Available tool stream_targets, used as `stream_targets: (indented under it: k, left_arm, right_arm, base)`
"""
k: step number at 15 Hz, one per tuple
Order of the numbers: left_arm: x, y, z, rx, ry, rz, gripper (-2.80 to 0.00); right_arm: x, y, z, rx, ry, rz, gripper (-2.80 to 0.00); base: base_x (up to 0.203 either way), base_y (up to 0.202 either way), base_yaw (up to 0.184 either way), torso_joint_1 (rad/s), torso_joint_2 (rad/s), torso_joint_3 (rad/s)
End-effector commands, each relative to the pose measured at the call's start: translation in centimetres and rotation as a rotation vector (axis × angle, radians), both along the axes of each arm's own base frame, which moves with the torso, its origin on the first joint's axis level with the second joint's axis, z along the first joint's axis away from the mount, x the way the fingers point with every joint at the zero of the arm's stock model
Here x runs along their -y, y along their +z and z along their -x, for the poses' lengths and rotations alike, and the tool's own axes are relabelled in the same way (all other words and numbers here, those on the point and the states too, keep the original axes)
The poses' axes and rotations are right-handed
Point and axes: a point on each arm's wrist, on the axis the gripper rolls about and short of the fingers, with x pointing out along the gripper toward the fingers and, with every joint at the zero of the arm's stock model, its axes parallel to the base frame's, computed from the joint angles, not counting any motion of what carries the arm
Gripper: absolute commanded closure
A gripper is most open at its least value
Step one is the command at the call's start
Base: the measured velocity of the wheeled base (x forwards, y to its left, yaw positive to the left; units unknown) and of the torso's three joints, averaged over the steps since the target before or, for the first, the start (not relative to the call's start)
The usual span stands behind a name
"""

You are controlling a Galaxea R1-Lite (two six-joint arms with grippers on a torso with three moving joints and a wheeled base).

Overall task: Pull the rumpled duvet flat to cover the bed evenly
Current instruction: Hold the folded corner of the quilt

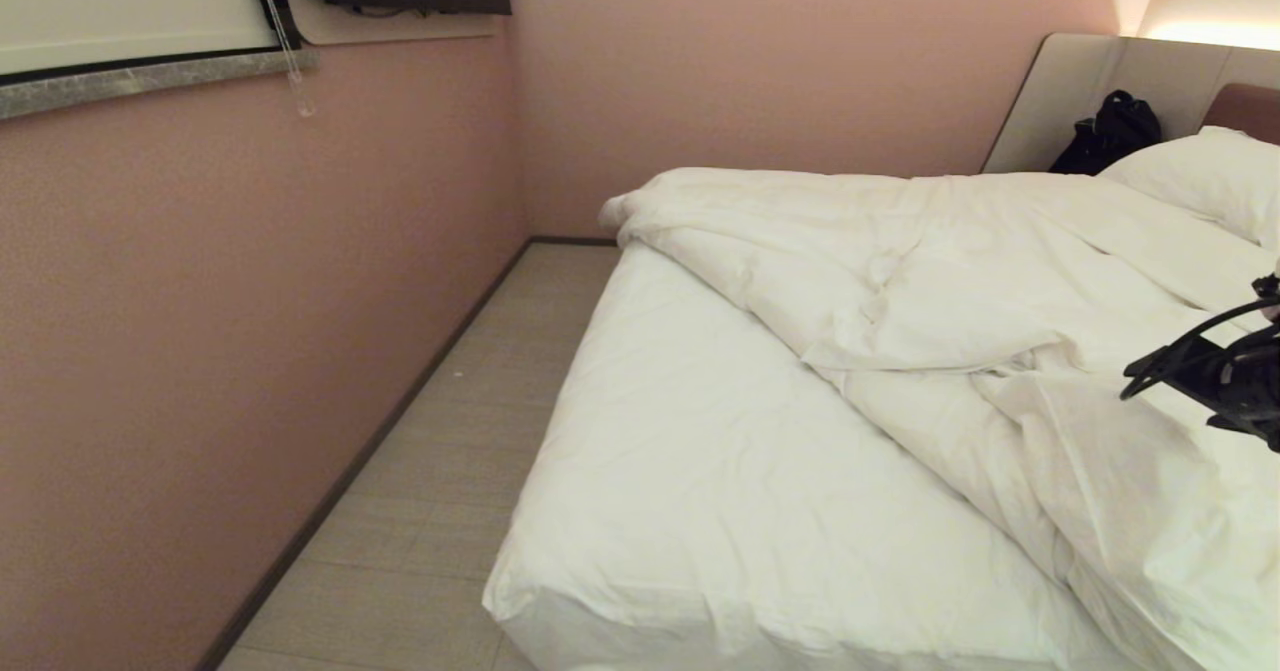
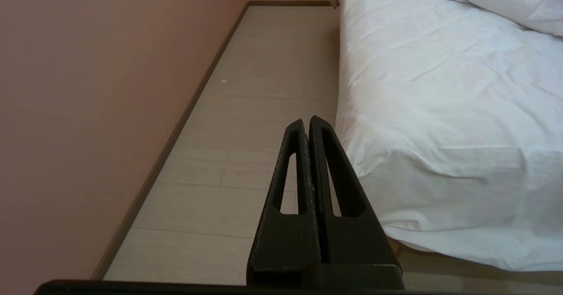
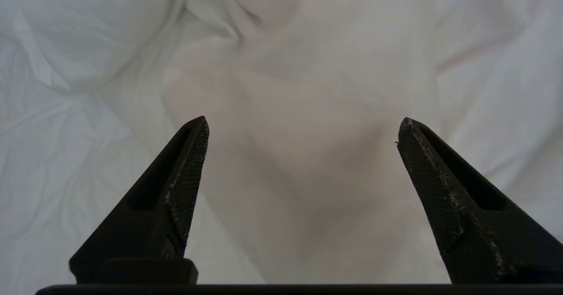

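While the bed (image 1: pixel 700 511) shows bare sheet across its near left corner, the duvet (image 1: pixel 950 291) lies bunched toward the right — most spreading remains; the right gripper (image 3: pixel 303 130) hangs wide apart, empty, above it.

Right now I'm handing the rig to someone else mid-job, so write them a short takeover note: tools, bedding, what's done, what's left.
Right tool: open, holding nothing, above the duvet at the head view's right edge.
Left tool: shut, empty, parked off the bed's foot corner, over the floor.
Duvet: rumpled and bunched diagonally toward the pillow end of the bed; the fitted sheet lies bare over the near left part.
Done: nothing visibly flat yet.
Left: grip a duvet edge, draw it over the bare sheet to the foot corner, then even it out.
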Motion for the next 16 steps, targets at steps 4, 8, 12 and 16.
stream_targets:
  k: [4, 8, 12, 16]
  left_arm:
    - [0.0, 0.0, 0.0, 0.000, 0.000, 0.000, 0.00]
    - [0.0, 0.0, 0.0, 0.000, 0.000, 0.000, 0.00]
    - [0.0, 0.0, 0.0, 0.001, 0.000, 0.000, 0.00]
    - [0.0, 0.0, 0.0, 0.001, 0.000, 0.000, 0.00]
  right_arm:
    - [1.6, -3.9, 0.2, -0.033, 0.179, -0.346, -2.80]
    - [2.6, -5.0, -0.4, -0.034, 0.180, -0.360, -2.80]
    - [3.6, -7.0, -0.9, -0.062, 0.162, -0.380, -2.80]
    - [4.2, -9.2, -1.9, -0.077, 0.150, -0.384, -2.80]
  base:
    - [0.000, 0.000, 0.000, 0.000, 0.00, 0.000]
    - [0.000, 0.000, 0.000, 0.000, 0.00, 0.000]
    - [0.000, 0.000, 0.000, 0.000, 0.00, 0.000]
    - [0.000, 0.000, 0.000, 0.000, 0.00, 0.000]
